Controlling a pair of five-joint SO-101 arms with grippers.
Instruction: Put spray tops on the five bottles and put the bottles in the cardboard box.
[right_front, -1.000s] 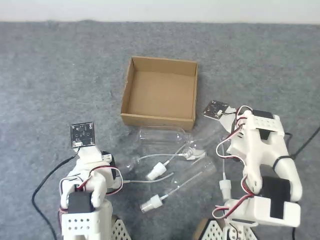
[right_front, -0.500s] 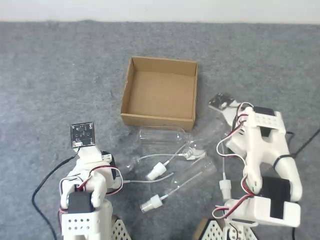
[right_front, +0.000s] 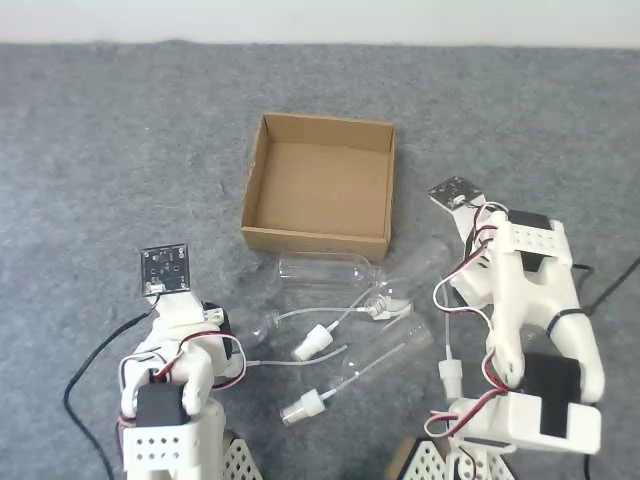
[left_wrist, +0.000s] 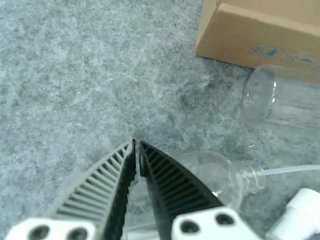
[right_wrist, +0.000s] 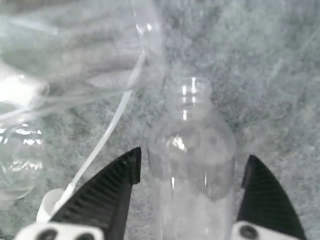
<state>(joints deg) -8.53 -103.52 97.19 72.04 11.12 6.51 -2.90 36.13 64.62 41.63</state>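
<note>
Fuzzy, matt grey cloth surface (right_front: 120, 130); dull, smooth brown cardboard box (right_front: 318, 242); glossy clear plastic bottles (right_wrist: 192, 155); smooth white plastic spray tops (right_front: 312, 342); ribbed black plastic fingers (left_wrist: 115, 175).

Cardboard box (left_wrist: 250, 30): cut by the left wrist view's edge; one corner and part of one wall seen.
Side bottle (left_wrist: 280, 97): just beside the cardboard box wall; base end seen, neck end cut off.
Round bottle (left_wrist: 215, 175): farther from the cardboard box; partly hidden behind the left gripper (left_wrist: 136, 150).
Spray top (left_wrist: 300, 220): cut off at the picture's corner.
Necked bottle (right_wrist: 192, 125): between the right gripper (right_wrist: 192, 156) jaws; base cut off.
Bottle heap (right_front: 370, 325): near the cardboard box's front wall; clear outlines overlapping, count untellable.
</note>
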